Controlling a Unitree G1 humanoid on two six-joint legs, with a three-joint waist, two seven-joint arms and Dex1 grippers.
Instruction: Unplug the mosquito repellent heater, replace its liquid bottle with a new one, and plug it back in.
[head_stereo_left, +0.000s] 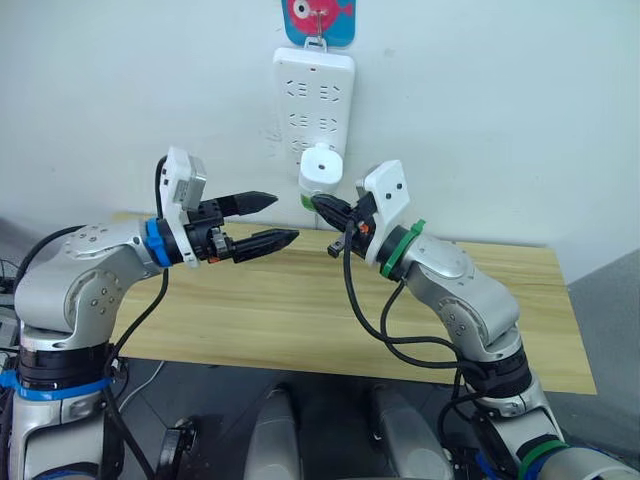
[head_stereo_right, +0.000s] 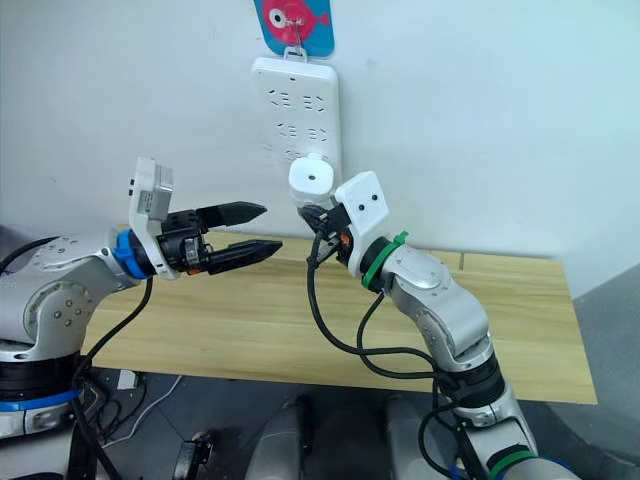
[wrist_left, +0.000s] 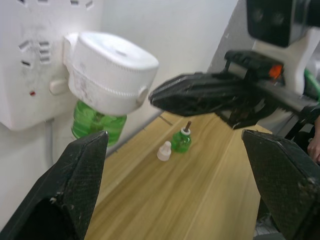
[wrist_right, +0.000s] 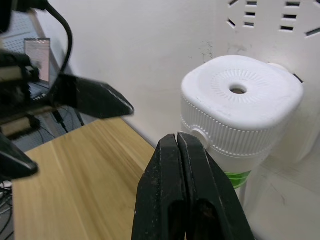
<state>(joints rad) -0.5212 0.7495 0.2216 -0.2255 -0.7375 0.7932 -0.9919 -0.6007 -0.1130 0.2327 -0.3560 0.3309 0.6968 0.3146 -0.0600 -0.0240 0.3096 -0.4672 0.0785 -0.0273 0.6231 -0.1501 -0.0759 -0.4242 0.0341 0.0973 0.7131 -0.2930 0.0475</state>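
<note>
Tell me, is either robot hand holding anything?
No. The left gripper is open and empty; the right gripper is shut on nothing, just beside the plugged-in heater.

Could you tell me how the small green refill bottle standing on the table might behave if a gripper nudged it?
The refill bottle looks small and upright with a thin wick on top, so it would probably tip easily. Its rounded body suggests it could roll afterwards. It is likely light, so it may slide on the smooth wooden table.

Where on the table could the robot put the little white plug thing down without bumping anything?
Most of the wooden table is bare, from below both grippers out to its right end. It is crowded near the wall, where a small green bottle and white cap stand to the right of the heater.
</note>
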